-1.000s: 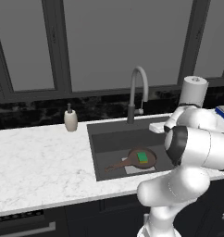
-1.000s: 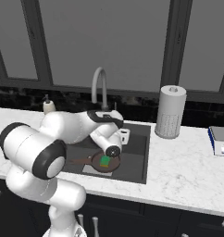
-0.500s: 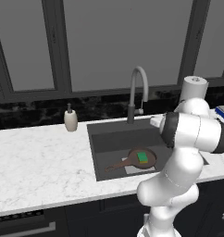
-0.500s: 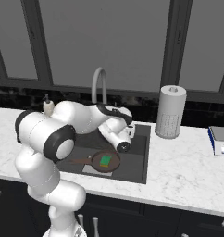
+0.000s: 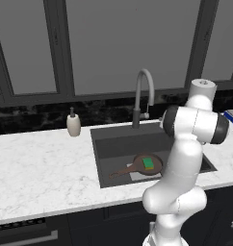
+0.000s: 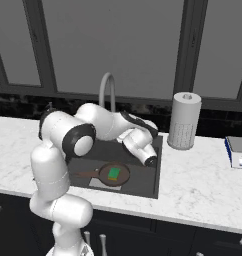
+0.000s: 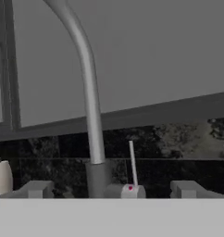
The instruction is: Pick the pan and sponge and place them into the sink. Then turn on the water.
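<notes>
The dark-brown pan (image 5: 154,166) (image 6: 104,174) lies at the bottom of the dark-grey sink (image 5: 116,144) (image 6: 145,181), handle pointing left. The green sponge (image 5: 148,163) (image 6: 113,173) rests inside the pan. The curved grey faucet (image 5: 141,93) (image 6: 107,90) (image 7: 88,88) stands behind the basin, and no water shows at its spout. My gripper (image 7: 113,190) is open and empty. It faces the faucet base at close range, with the thin upright lever (image 7: 132,162) between its widely spread fingertips (image 7: 37,189).
A soap dispenser (image 5: 73,125) (image 7: 0,178) stands left of the faucet. A paper towel roll (image 6: 185,120) stands right of the sink, with a blue-and-white box (image 6: 239,151) further right. White marble counter (image 5: 41,168) stretches to the left. Dark windows run behind.
The arm has swung up from over the basin and turned the hand toward the faucet. Pan and sponge have stayed in place. The gripper has stayed open.
</notes>
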